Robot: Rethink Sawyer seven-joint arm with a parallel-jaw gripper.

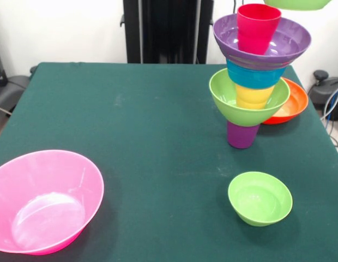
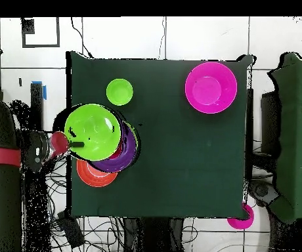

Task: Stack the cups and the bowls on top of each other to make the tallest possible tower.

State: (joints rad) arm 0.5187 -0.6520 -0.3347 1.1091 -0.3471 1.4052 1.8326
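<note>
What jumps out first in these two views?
The tower at the table's right side in the front view: a purple cup, lime green bowl, yellow-orange cup, blue cup, wide purple bowl and red cup, leaning slightly. Another lime green bowl hangs above it at the top edge. The large hot pink bowl sits alone at the near left corner.

green bowl (image 1: 297, 4) cut off (top edge), gripper unseen
</note>
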